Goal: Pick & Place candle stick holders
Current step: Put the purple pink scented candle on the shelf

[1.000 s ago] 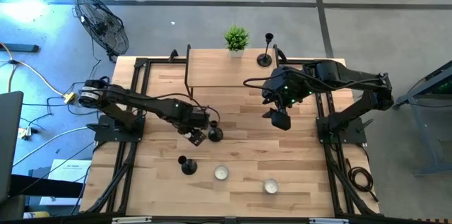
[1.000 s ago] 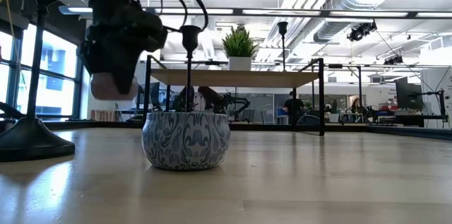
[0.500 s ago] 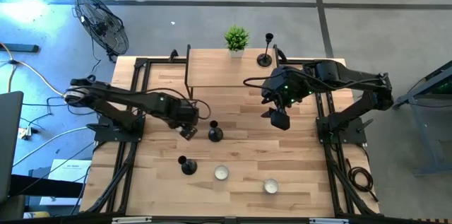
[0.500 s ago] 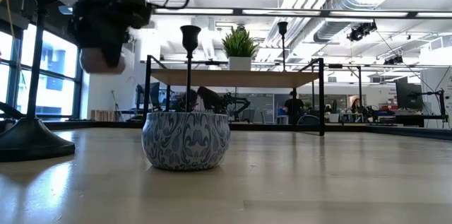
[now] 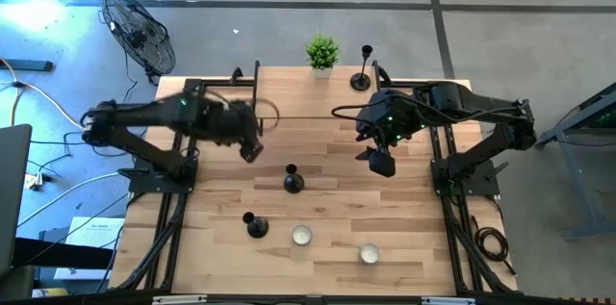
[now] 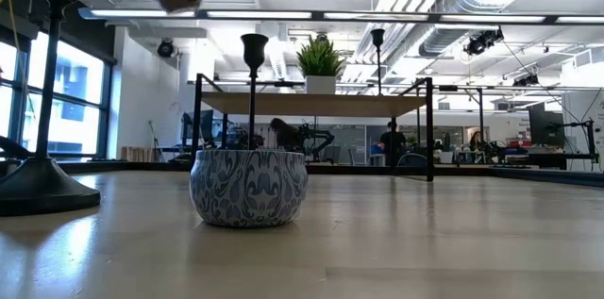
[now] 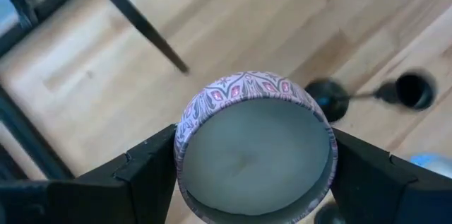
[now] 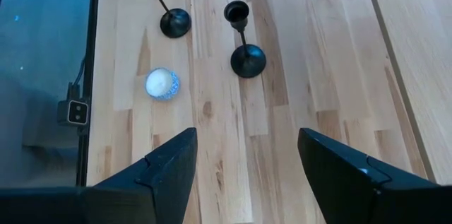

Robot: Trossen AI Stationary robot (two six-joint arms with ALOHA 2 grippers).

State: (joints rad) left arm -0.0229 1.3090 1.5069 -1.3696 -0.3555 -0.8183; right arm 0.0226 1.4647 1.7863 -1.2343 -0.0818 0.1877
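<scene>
Candlesticks [image 5: 294, 182]: three, black, likely light, rigid, top-heavy; grip the thin stem. Left hand [image 7: 254, 181] clamped on a patterned candle tin [image 7: 254, 150]; right hand [image 8: 244, 160] apart, empty.

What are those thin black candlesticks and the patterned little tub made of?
The thin black candlesticks look like matte-painted metal: slim stems, dull uniform black, though I can't be sure. The patterned round tub in the left pincer looks like printed tin holding pale wax.

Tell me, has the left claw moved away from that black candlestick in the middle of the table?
Yes. The left gripper, gripping a patterned candle tin, has pulled back from the middle candlestick toward the raised shelf.
</scene>
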